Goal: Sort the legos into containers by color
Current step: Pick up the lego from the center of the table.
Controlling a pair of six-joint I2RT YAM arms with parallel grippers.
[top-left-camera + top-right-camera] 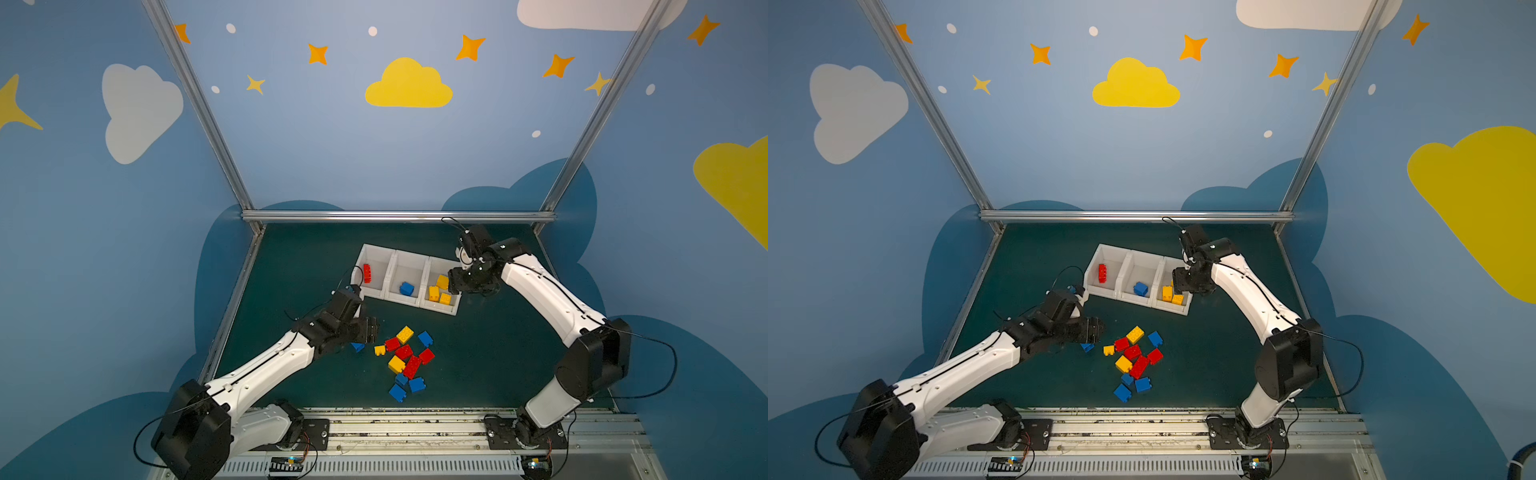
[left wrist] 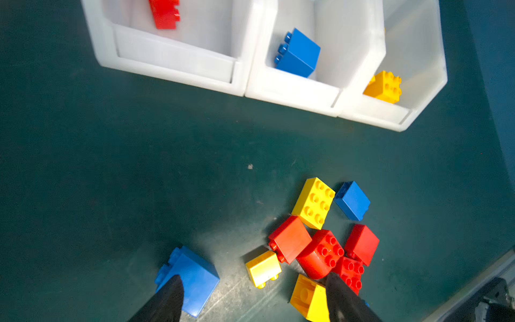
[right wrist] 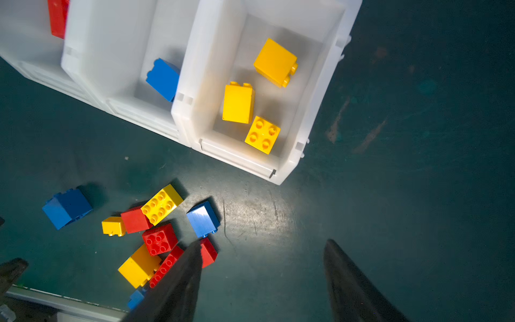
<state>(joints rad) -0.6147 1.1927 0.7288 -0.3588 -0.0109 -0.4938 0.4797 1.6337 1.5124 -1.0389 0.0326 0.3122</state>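
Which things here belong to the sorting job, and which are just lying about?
Part of the job: loose bricks, white bins, sorted bricks inside them, left hand, right hand.
Just there: green mat, metal frame, painted walls.

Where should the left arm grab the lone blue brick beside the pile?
Come straight down and pinch the blue brick across its two smooth side faces, not the studded end. It lies tipped over, studs sideways, apart from the pile, leaving room for the left end effector.
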